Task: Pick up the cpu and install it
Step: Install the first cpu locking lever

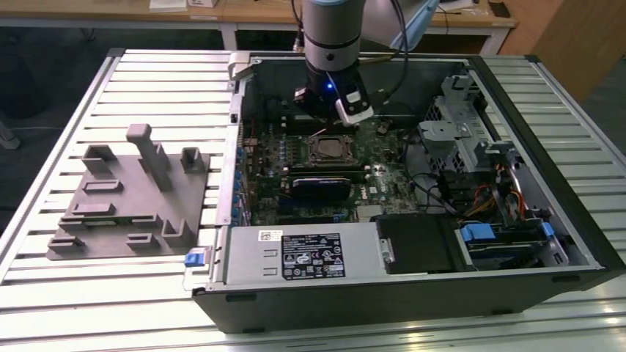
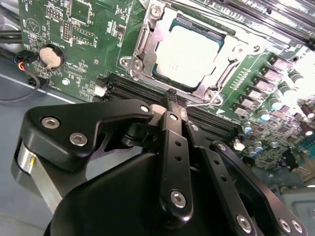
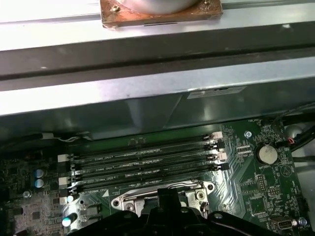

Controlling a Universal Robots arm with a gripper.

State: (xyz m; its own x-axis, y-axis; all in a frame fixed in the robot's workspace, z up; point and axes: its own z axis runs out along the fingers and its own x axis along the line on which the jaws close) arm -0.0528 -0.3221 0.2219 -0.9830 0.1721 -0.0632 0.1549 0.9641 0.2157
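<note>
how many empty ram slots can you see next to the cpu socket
4 memory slots, stacked side by side between the case wall and the socket in the first wrist view. All look empty; the gripper may hide more.

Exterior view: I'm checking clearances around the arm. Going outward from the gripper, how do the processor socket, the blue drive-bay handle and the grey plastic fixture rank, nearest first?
1. Processor socket, just below the gripper, inside the case.
2. Blue drive-bay handle, toward the case's front corner, on the exterior view's right.
3. Grey plastic fixture, outside the case on the table, on the exterior view's left.
</note>
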